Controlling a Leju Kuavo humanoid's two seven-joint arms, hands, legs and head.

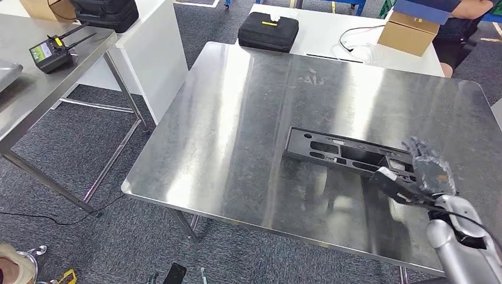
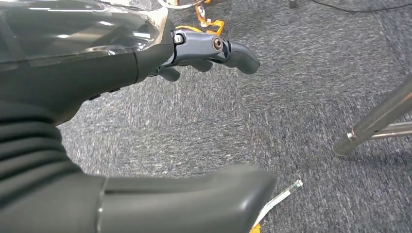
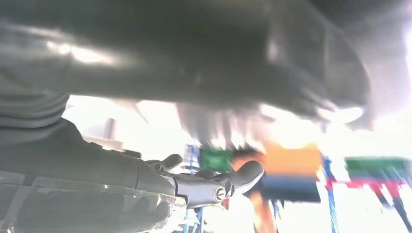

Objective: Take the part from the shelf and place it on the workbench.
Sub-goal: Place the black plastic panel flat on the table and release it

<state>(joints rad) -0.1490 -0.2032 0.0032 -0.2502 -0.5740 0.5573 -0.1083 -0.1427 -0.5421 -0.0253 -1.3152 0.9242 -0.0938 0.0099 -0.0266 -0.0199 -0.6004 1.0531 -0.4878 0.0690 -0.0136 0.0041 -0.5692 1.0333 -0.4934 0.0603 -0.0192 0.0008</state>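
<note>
While my right hand point(image 1: 427, 173) sweeps through the air above the right end of the part point(image 1: 346, 155), that long black tray-like piece lies flat on the steel workbench point(image 1: 237, 130), toward its right side and well in from the front edge. From my head view my fingers seem to drape over the part's end and my thumb to reach along its near side, but I am not touching it; my open hand is passing above it. From my right wrist the picture is blurred and washed out by bright light; my fingers point(image 3: 243, 175) show there loosely curved under a dark, smeared surface. My left hand point(image 2: 160, 121) hangs low over grey carpet point(image 2: 301, 107), holding nothing, its thumb and fingers apart, with a metal table leg point(image 2: 374, 124) off to one side. Beyond the workbench a white table point(image 1: 331, 29) carries a black case point(image 1: 267, 31), a cardboard box point(image 1: 408, 32) and a coil of white cable point(image 1: 355, 50), and a person point(image 1: 459, 29) stands just behind the box. On another steel table point(image 1: 35, 89) to my left sits a black handheld device point(image 1: 52, 53) with a green label.
</note>
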